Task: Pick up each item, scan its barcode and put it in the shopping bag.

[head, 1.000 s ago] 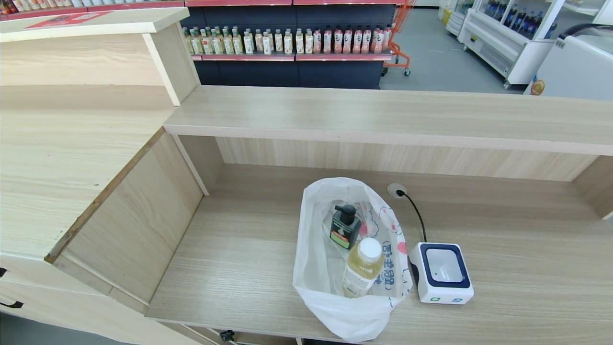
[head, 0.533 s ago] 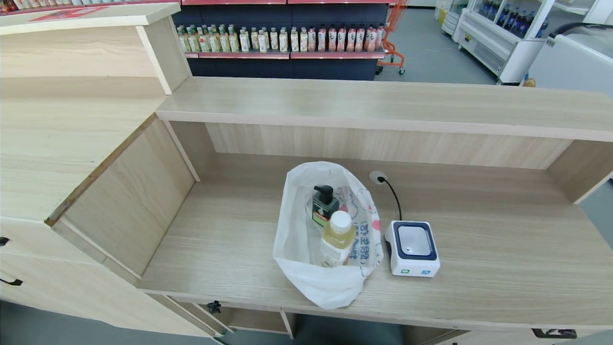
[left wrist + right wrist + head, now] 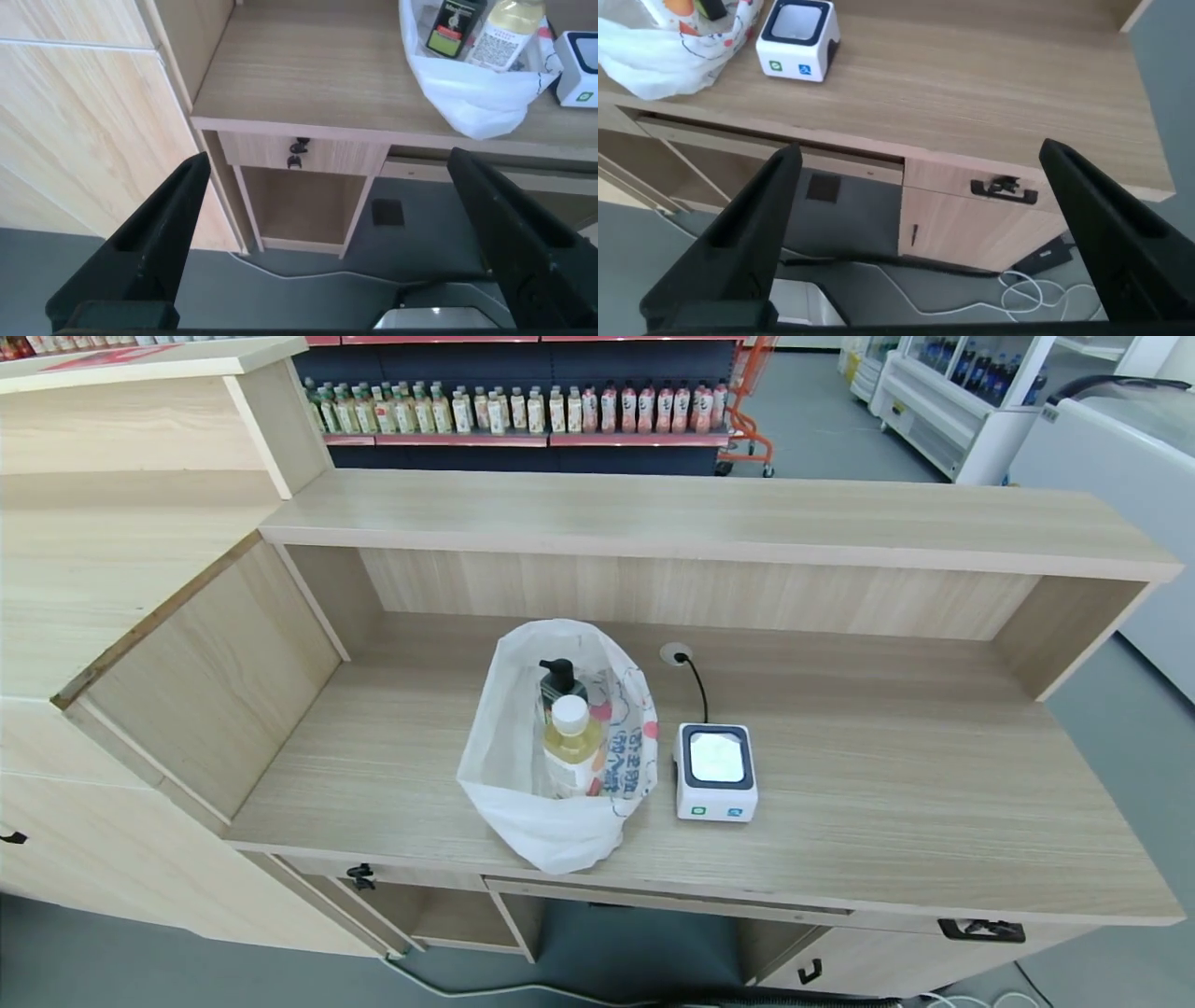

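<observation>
Head view, centre of frame: shopping bag point(image 3: 523, 803) standing open on the counter point(image 3: 887, 803), mouth upward. 2 items inside: dark pump bottle point(image 3: 558, 679) at the back, yellow drink bottle point(image 3: 570, 743) in front, both roughly upright, long axes running toward the top of the frame. Touching or just beside each other, hard to say. Scanner point(image 3: 716, 771) just right of the bag, window up, cable point(image 3: 696, 686) running back to a port.

Left gripper point(image 3: 329, 163): fingers point(image 3: 159, 233) spread wide, nothing between them, touching nothing. Held above counter height, out in front of the counter edge, well apart from the bag point(image 3: 476, 98), which lies ahead and below.

Right gripper point(image 3: 922, 154): fingers point(image 3: 757, 224) likewise wide apart and empty, above counter height before the counter front, scanner point(image 3: 797, 42) ahead.

Left arm nearer the bag, right arm nearer the scanner.

Judgement: bagging looks finished for the 2 items seen; any further pick would call for reaching an arm forward over the counter edge first.
</observation>
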Tool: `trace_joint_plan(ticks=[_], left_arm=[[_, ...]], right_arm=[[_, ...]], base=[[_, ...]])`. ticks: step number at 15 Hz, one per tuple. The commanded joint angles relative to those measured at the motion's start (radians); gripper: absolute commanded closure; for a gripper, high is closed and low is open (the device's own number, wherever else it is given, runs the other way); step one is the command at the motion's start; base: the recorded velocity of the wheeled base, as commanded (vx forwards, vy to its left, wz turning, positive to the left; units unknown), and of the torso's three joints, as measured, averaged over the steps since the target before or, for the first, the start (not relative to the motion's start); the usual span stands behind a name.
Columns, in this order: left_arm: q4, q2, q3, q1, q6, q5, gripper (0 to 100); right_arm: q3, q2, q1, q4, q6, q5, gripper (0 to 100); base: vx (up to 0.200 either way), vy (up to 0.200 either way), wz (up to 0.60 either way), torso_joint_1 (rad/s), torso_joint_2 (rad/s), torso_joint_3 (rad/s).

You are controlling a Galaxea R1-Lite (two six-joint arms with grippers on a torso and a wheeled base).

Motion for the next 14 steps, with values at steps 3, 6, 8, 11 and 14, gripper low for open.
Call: trace_joint_plan(ticks=[3, 6, 8, 11, 14], left_arm=[[0.001, 0.003, 0.000, -0.002, 0.001, 0.000, 0], [0.001, 0.003, 0.000, -0.002, 0.003, 0.000, 0], [0.001, 0.001, 0.000, -0.002, 0.003, 0.000, 0], [0.001, 0.000, 0.000, -0.002, -0.002, 0.001, 0], [0.001, 0.000, 0.000, -0.002, -0.002, 0.001, 0]], right_arm=[[0.000, 0.002, -0.002, 0.000, -0.001, 0.000, 0], [0.000, 0.002, -0.002, 0.000, 0.002, 0.000, 0], [0.000, 0.002, -0.002, 0.000, 0.002, 0.000, 0], [0.000, 0.002, -0.002, 0.000, -0.004, 0.000, 0], [0.000, 0.002, -0.002, 0.000, 0.001, 0.000, 0]], base=[[0.133, -0.133, 0.00, 0.002, 0.00, 0.002], [0.200, -0.200, 0.00, 0.002, 0.00, 0.004], [0.200, 0.000, 0.00, 0.015, 0.00, 0.000], [0.067, 0.000, 0.00, 0.004, 0.00, 0.002], [0.000, 0.000, 0.00, 0.000, 0.00, 0.000]])
